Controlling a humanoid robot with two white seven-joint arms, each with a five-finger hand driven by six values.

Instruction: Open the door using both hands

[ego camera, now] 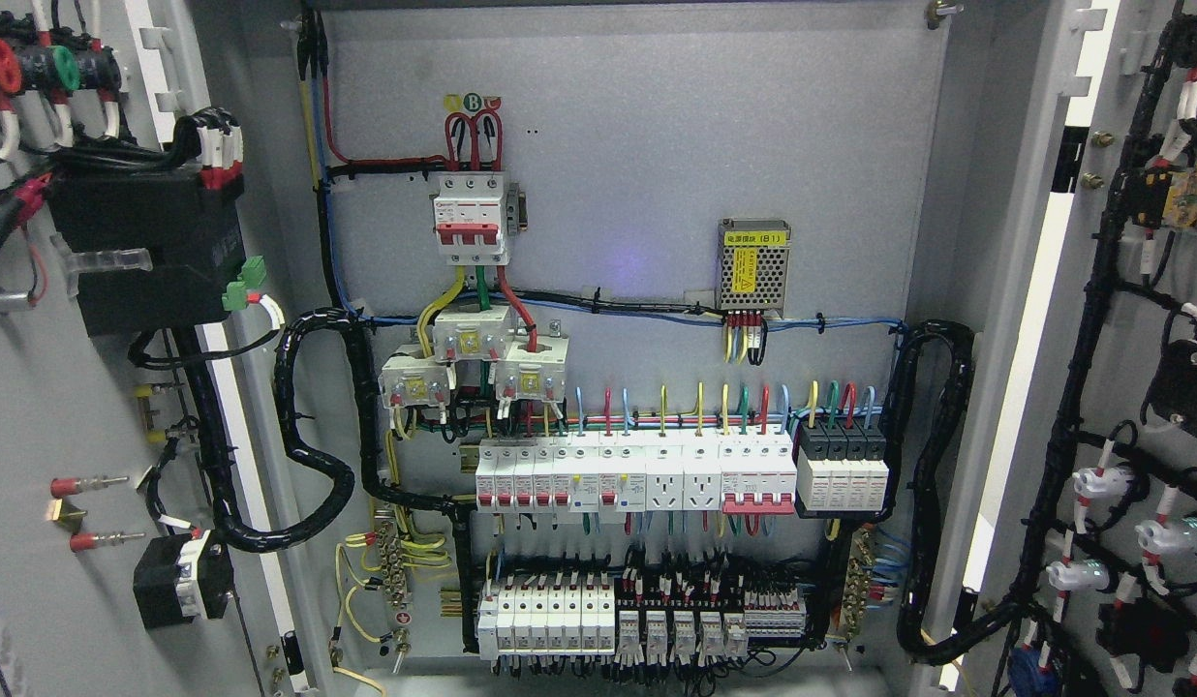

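Note:
An electrical cabinet fills the head view with both doors swung wide. The left door (37,407) shows its inner face with a black box, wiring and coloured button backs. The right door (1141,319) also shows its inner side, carrying a black cable loom and white lamp holders. Between them the grey back panel (637,145) holds a red-and-white main breaker (473,218), a meshed power supply (752,266) and rows of white breakers (637,474). Neither of my hands nor arms appears anywhere in this view.
Thick black cable bundles (313,426) loop from each door into the cabinet body. A lower row of terminal blocks and relays (647,620) sits near the cabinet floor. Bright light shows through the gap beside the right door's hinge edge (1029,319).

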